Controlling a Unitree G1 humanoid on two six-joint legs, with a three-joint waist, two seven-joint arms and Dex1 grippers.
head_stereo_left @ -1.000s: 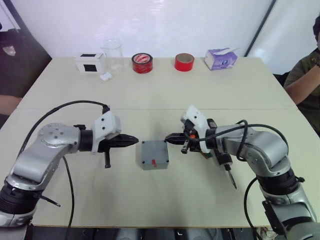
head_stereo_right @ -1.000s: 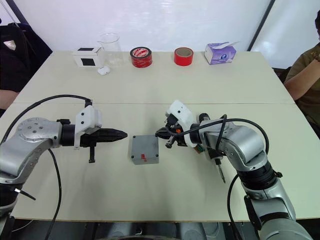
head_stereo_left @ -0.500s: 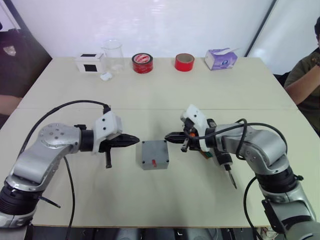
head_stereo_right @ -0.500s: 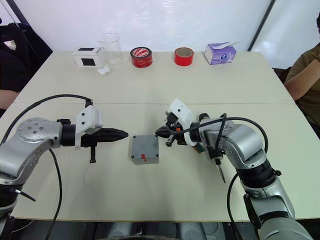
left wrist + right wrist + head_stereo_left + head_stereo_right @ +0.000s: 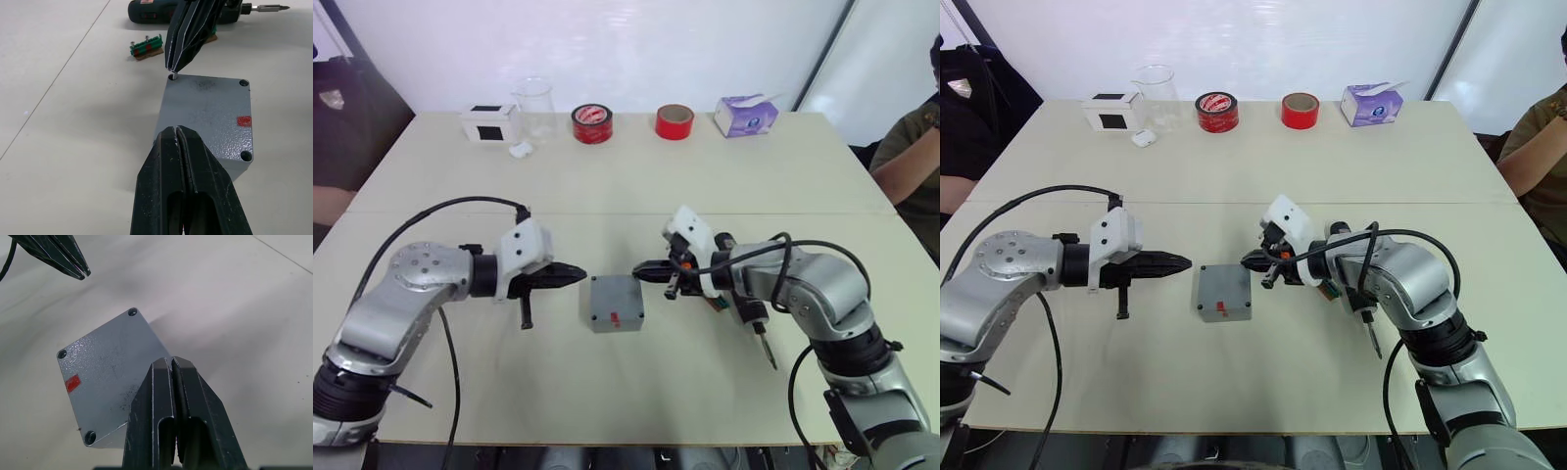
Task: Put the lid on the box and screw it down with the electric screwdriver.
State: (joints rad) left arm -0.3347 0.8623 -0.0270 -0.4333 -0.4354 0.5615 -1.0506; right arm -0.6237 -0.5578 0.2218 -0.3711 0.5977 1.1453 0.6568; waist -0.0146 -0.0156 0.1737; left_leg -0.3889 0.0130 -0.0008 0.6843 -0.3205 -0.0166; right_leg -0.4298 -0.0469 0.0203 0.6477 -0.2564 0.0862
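Lid seated, screws not yet driven

Your lid (image 5: 613, 298) sits on the box (image 5: 617, 319) at table centre; left gripper (image 5: 578, 276) and right gripper (image 5: 640, 268) flank it, the left pressed together, empty, the right holding a small screw at the lid's corner hole; next, release the screw into the hole.

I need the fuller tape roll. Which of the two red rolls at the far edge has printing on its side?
The left red roll, beside the glass beaker: its side carries white and black print. The right red roll is plain red.
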